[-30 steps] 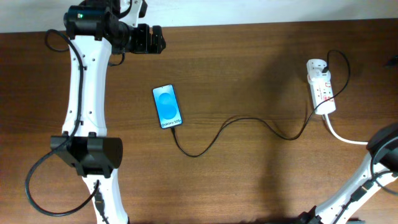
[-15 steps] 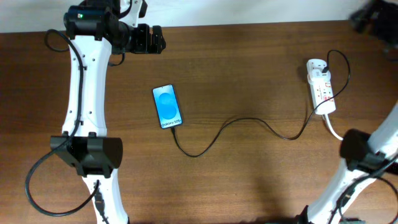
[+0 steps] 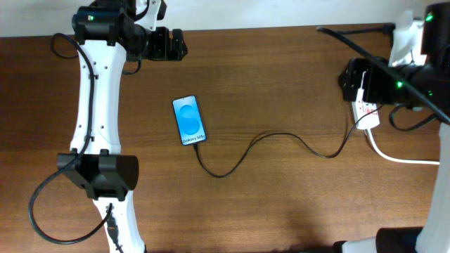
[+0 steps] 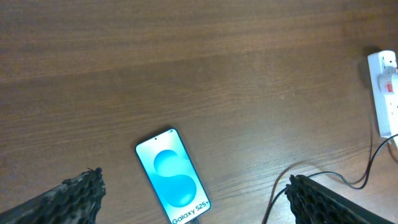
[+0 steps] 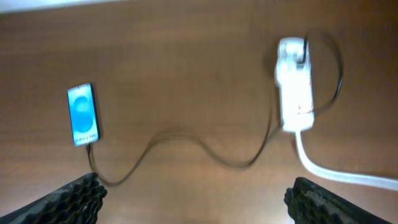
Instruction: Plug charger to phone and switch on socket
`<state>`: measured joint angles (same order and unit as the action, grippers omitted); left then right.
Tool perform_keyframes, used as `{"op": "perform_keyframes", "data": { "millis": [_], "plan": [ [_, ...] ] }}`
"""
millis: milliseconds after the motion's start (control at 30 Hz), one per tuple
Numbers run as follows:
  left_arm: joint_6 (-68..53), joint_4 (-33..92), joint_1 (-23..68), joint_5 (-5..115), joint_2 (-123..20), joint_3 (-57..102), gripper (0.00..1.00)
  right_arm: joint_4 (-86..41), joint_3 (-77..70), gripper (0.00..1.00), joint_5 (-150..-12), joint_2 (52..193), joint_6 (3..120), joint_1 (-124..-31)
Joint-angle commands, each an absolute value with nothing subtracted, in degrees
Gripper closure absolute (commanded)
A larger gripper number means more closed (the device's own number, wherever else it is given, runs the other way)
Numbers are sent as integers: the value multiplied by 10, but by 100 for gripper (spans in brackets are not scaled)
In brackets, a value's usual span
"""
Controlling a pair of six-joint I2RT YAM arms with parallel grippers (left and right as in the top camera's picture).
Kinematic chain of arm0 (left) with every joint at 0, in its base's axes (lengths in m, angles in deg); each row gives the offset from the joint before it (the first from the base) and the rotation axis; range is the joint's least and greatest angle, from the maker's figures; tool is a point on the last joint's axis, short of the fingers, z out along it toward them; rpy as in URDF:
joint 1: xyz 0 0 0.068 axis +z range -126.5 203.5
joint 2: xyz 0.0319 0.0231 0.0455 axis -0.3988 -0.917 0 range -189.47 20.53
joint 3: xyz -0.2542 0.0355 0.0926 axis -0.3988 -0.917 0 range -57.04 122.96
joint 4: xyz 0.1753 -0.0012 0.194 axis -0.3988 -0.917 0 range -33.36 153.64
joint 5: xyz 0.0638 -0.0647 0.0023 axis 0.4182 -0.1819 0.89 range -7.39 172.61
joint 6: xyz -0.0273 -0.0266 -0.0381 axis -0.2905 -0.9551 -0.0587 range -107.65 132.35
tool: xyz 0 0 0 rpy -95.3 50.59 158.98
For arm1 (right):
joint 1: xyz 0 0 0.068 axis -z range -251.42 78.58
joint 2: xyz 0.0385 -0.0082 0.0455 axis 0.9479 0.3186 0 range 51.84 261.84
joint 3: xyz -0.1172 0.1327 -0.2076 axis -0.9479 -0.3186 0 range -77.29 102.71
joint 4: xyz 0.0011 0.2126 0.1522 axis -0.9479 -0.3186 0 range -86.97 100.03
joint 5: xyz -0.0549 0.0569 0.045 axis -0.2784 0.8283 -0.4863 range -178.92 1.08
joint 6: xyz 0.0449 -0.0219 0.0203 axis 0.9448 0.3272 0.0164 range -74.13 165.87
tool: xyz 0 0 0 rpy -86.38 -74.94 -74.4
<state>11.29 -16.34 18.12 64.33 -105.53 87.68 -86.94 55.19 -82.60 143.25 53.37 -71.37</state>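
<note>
Phone [image 3: 190, 120] lies screen up on the surface [image 3: 281, 204], left of middle. Left end effector [image 3: 179, 45] sits wide open near the far edge. Black charger cable [image 3: 281, 136] curves from the phone's bottom to the white socket [image 3: 367, 114]. Right end effector [image 3: 349, 81] hangs wide open over it.

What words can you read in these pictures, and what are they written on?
"Galaxy S25+": black letters at the bottom of the blue screen of the phone, readable in the left wrist view.
Red markings on the socket: too small and blurred to read in any view.
No other writing shows.
</note>
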Motion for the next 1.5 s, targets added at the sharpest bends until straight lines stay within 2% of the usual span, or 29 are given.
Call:
{"op": "perform_keyframes", "data": {
  "millis": [0, 433, 633, 767, 1067, 1267, 1467],
  "plan": [
    [122, -164, 183, 635, -1051, 884, 1, -873, 494, 2, -770, 1430, 624, -718],
    [122, -164, 183, 635, -1051, 884, 1, -865, 461, 2, -831, 1453, 622, -718],
    [122, -164, 183, 635, -1051, 884, 0, -751, 398, 2, -869, 1411, 604, -728],
    [122, -164, 183, 635, -1051, 884, 1, -623, 268, 1, -869, 1327, 581, -730],
    [122, -164, 183, 635, -1051, 884, 1, -273, -168, 2, -888, 1011, 581, -713],
    [122, -164, 183, 635, -1051, 884, 0, -79, -426, 2, -897, 805, 581, -691],
    [122, -164, 183, 635, -1051, 884, 1, 63, -632, 2, -896, 630, 581, -683]
  ]
}}
